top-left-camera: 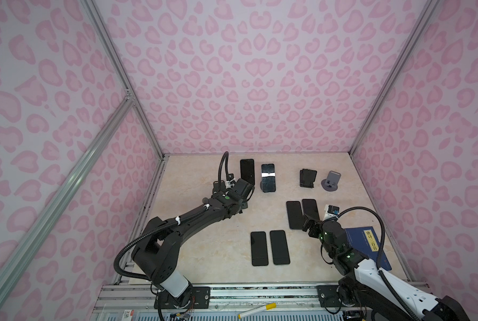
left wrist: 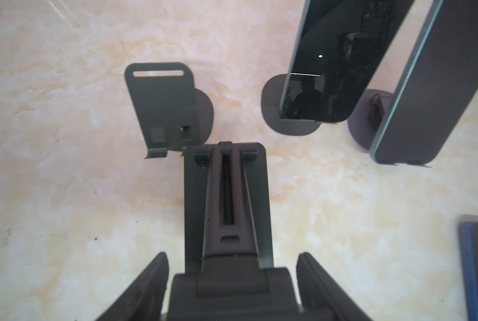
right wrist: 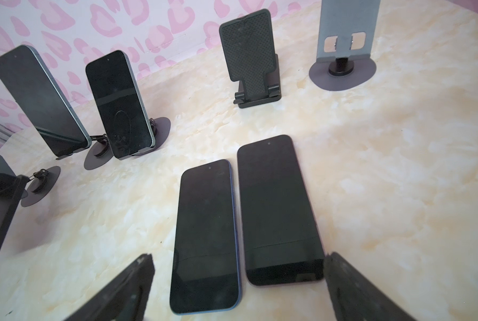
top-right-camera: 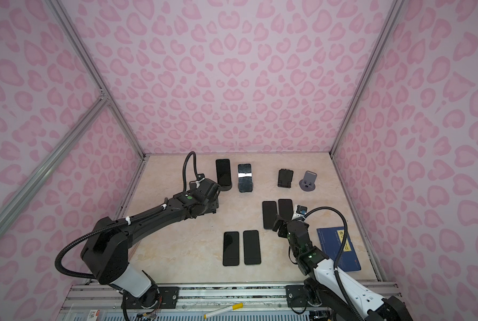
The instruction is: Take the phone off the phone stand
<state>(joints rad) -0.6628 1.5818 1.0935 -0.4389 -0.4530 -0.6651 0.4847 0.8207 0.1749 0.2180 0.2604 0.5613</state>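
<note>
Currently, at the left of the cream marbled desk (top-left-camera: 204,250), the left pincer (left wrist: 232,255) looks clenched on the base of a black folding plastic stand (left wrist: 226,194) that carries no phone. In the left wrist view its fingers (left wrist: 154,278) close in from both sides. Just past it is a grey slotted sheet-metal stand (left wrist: 160,105), also bare.

Further right, in the upper middle of both top views, are the task's things. A dark glass-fronted phone (top-left-camera: 247,171) leans on a round-footed stand. Beside it, a dark phone with a bright glare band (top-left-camera: 268,178) is propped the same way.

In the lower middle, a pair of black phones (top-left-camera: 259,248) lies flat, side by side. Right of centre a second flat pair (top-left-camera: 294,215) lies under the right pincer (right wrist: 239,255), which is released and grasps nothing. At the upper right, a black mesh-faced folding stand (top-left-camera: 307,178) and a grey round-based metal stand (top-left-camera: 330,180) are both empty.

Four phones seem to be off their stands and two are left, and the step in hand is probably setting down the black folding stand. The left pincer would need to let go of the bare stand and move up and right to the nearer propped phone. It should then take that phone by its long edges and lift it up along the backrest to clear the lip, without tipping the light stand or knocking its neighbour.
</note>
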